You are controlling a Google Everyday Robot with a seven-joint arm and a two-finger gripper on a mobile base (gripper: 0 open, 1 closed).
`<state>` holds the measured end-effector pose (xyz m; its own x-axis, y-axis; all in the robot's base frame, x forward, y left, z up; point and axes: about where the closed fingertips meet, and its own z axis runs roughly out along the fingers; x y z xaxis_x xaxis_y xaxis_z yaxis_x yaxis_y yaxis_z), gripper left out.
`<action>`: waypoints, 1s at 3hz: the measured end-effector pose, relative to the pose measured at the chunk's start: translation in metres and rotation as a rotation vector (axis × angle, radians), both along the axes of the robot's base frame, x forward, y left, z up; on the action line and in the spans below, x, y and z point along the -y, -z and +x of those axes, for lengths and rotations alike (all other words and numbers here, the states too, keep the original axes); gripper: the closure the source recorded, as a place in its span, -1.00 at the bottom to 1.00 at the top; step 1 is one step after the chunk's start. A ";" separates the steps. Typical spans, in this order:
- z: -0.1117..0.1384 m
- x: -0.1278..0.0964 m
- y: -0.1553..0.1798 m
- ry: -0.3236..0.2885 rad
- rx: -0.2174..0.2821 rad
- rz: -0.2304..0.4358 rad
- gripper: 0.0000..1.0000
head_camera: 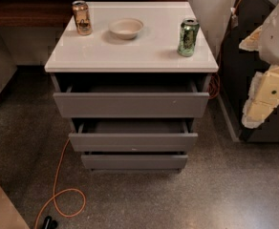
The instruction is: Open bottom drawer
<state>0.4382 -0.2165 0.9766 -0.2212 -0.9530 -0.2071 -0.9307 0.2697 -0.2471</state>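
Observation:
The white-topped cabinet stands in the middle of the view with three grey handleless drawers. The bottom drawer is the lowest and narrowest front; it stands out a little, with a thin dark gap above it. The middle drawer and the top drawer are pulled further out and show their grey interiors. My gripper, white and pale yellow, hangs at the right edge of the view, well to the right of the cabinet and above the level of the bottom drawer. It touches none of the drawers.
On the cabinet top stand a bronze can, a tan bowl and a green can. An orange cable loops over the speckled floor at the front left. A dark unit stands at the right.

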 end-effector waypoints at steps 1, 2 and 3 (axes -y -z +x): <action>0.000 0.000 0.000 0.000 0.000 0.000 -1.00; 0.004 -0.016 0.008 -0.036 -0.041 0.128 -1.00; 0.005 -0.037 0.028 -0.076 -0.064 0.259 -1.00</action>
